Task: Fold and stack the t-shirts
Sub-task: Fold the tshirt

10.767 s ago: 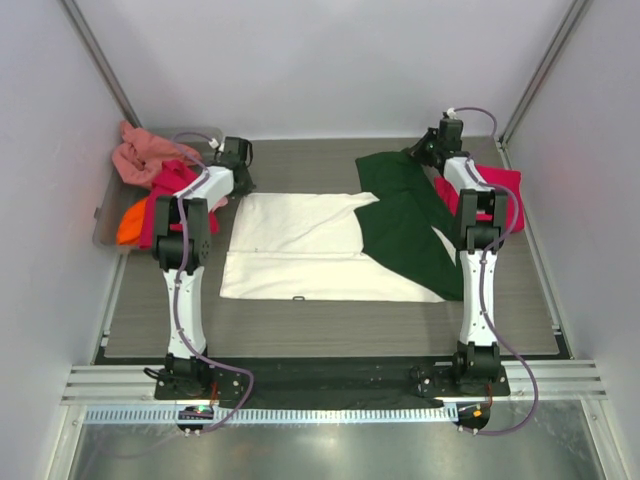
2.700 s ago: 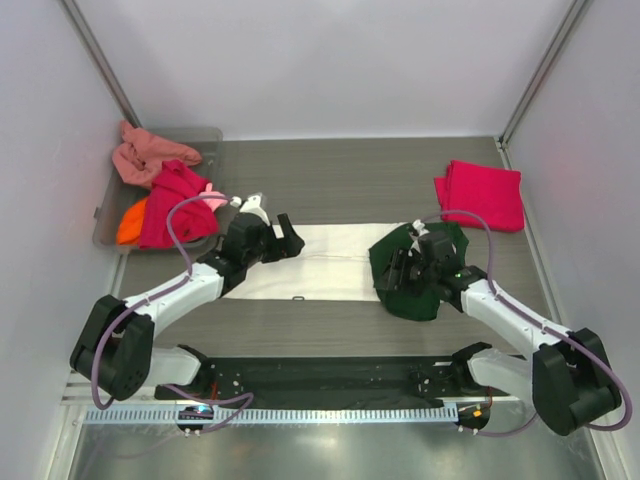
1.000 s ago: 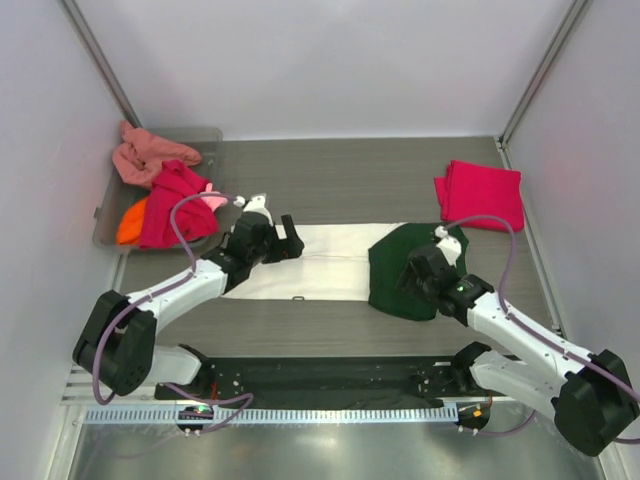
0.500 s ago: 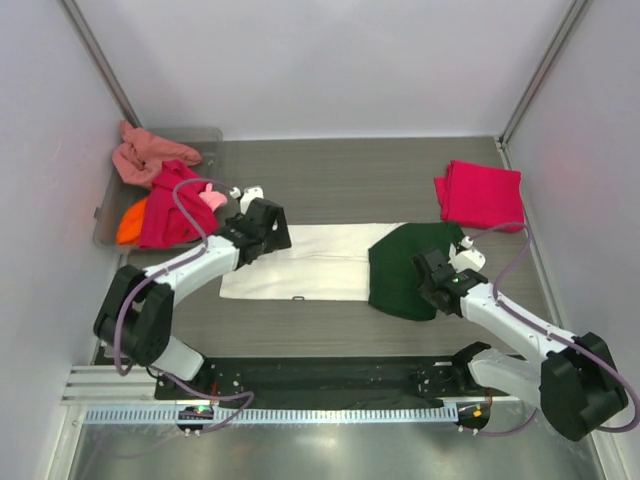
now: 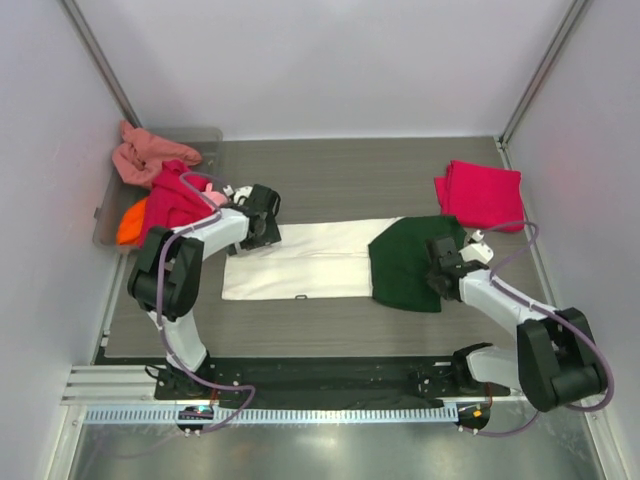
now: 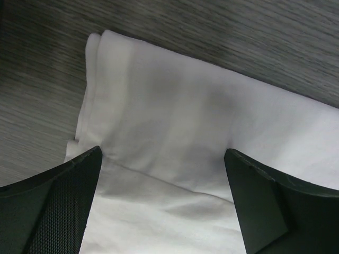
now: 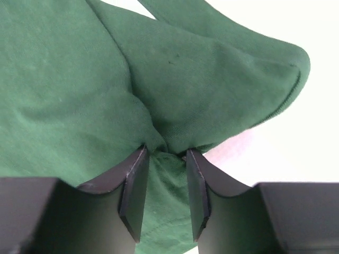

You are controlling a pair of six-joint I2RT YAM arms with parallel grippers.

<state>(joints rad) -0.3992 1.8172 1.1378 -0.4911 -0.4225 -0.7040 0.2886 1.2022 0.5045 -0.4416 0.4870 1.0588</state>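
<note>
The cream-white t-shirt [image 5: 310, 260] lies as a folded strip across the middle of the table, its dark green part [image 5: 405, 265] bunched at the right end. My left gripper [image 5: 265, 222] hovers open over the strip's far left corner, and white cloth [image 6: 175, 106] shows between its spread fingers [image 6: 163, 153]. At the green end's right edge, my right gripper [image 5: 440, 270] has its fingers [image 7: 167, 153] pinched on a gathered fold of green cloth [image 7: 79, 79]. A folded crimson-pink t-shirt [image 5: 480, 193] lies at the far right.
A translucent grey tray [image 5: 103, 228] at the far left holds salmon [image 5: 145, 155], magenta [image 5: 175, 205] and orange [image 5: 128, 225] shirts, some spilling over its rim. White walls close in the table on three sides.
My left gripper has swung left to the white strip's far left corner and opened. My right gripper has moved right to the green end's edge and partly opened on the cloth.
</note>
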